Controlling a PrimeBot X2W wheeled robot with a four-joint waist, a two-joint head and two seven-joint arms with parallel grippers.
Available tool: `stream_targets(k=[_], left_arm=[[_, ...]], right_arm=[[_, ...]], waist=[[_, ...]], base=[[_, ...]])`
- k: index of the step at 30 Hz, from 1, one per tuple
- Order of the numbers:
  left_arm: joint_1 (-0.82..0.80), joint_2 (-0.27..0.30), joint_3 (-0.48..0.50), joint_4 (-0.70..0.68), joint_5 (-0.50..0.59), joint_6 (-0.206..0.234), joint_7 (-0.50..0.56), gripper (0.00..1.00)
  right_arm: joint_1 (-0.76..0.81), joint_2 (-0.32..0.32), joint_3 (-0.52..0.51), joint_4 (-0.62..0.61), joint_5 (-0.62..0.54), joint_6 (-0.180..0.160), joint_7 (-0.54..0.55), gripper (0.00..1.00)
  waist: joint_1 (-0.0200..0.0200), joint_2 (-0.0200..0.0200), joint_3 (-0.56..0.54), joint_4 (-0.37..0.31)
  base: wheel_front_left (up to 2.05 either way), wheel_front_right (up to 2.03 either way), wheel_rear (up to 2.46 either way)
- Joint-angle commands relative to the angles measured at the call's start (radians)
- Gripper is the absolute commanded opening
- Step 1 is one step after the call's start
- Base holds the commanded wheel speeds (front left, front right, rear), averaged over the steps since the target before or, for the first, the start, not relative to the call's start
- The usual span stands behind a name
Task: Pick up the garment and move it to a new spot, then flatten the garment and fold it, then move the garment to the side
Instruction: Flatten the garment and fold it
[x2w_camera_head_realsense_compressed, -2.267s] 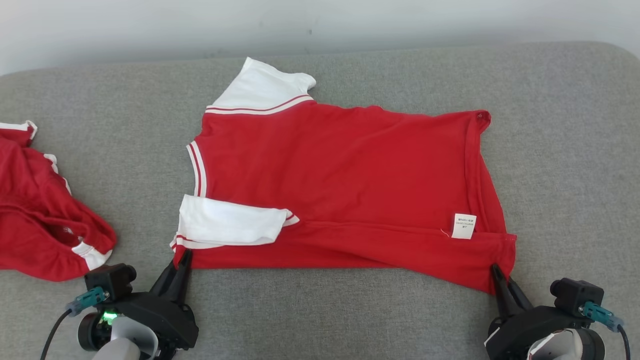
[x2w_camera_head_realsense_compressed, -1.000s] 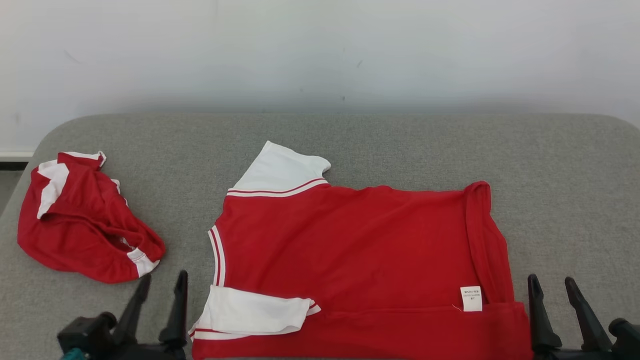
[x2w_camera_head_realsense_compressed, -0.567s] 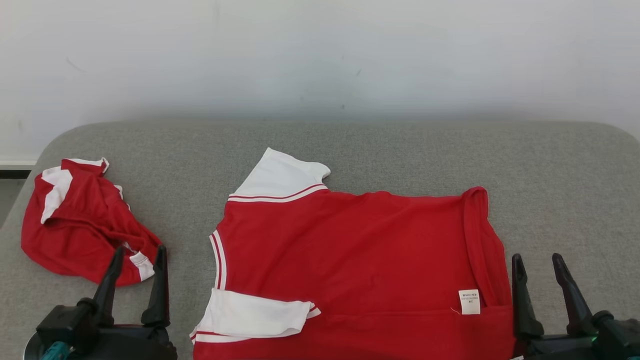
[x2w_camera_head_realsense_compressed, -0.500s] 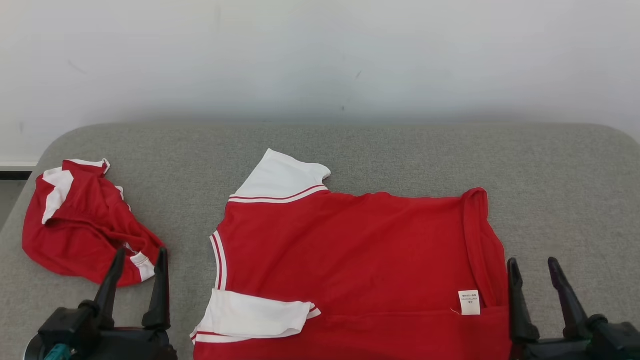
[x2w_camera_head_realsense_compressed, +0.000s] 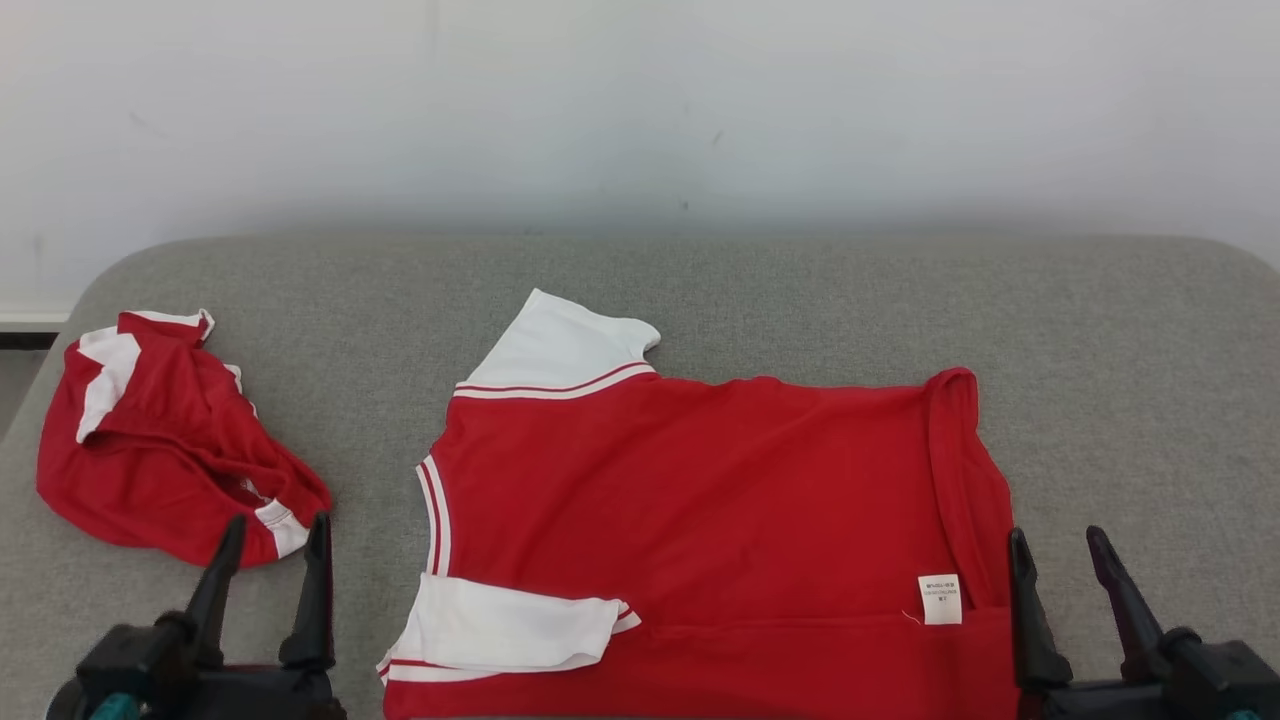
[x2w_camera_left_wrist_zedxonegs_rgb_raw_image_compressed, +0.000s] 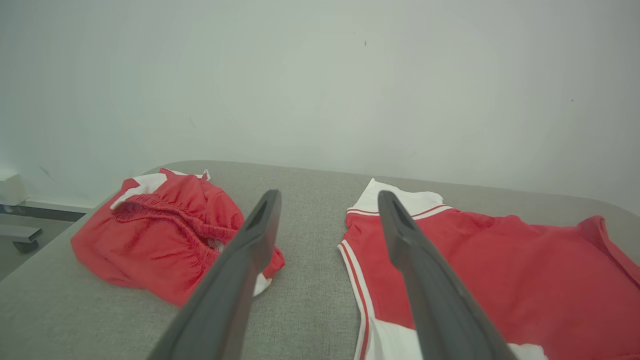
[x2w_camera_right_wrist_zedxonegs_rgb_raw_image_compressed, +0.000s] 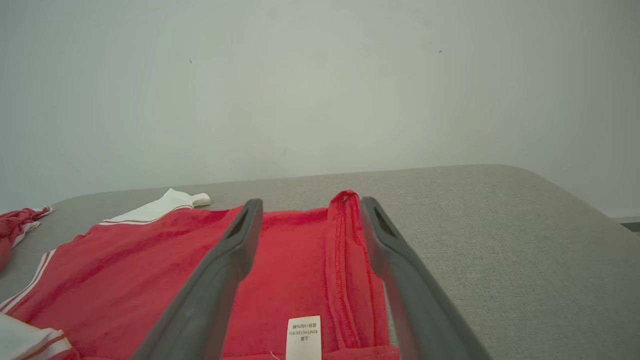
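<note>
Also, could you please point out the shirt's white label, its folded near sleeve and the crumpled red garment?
white label (x2w_camera_head_realsense_compressed: 941, 600), head view, centre of the tag.
folded near sleeve (x2w_camera_head_realsense_compressed: 510, 625), head view, middle of the white cloth.
crumpled red garment (x2w_camera_head_realsense_compressed: 150, 470), head view, its red middle.

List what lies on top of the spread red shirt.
A folded-over white sleeve at the red shirt's near left corner, and a white label near its right hem. What the sleeve covers cannot be seen.
</note>
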Motion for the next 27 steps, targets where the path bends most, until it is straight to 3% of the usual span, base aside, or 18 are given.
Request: stream_targets(k=[1, 8, 12, 20, 27], left_arm=[[-0.048, 0.018, -0.004, 0.006, -0.005, -0.003, -0.001, 1.00], [-0.232, 0.096, -0.075, 0.042, -0.028, -0.008, 0.000, 1.00], [-0.414, 0.165, -0.164, 0.093, -0.136, -0.008, 0.040, 1.00], [-0.779, 0.323, -0.374, 0.257, -0.325, -0.009, 0.110, 1.00], [-0.995, 0.383, -0.574, 0.416, -0.418, -0.009, 0.169, 1.00]], right_arm=[[-0.033, -0.020, -0.006, 0.009, 0.002, -0.002, 0.010, 1.00], [-0.172, -0.062, -0.019, 0.045, 0.007, -0.002, 0.103, 1.00], [-0.312, -0.080, -0.025, 0.086, 0.018, -0.002, 0.169, 1.00], [-0.581, -0.057, 0.029, 0.245, -0.021, -0.002, 0.268, 1.00], [-0.738, -0.014, 0.086, 0.413, -0.023, -0.002, 0.259, 1.00]], waist=[[0.0000, 0.0000, 0.022, -0.005], [0.0000, 0.0000, 0.107, -0.024], [0.0000, 0.0000, 0.206, -0.046], [0.0000, 0.0000, 0.394, -0.120], [0.0000, 0.0000, 0.469, -0.184]], base=[[0.00, 0.00, 0.00], [0.00, 0.00, 0.00], [0.00, 0.00, 0.00], [0.00, 0.00, 0.00], [0.00, 0.00, 0.00]])
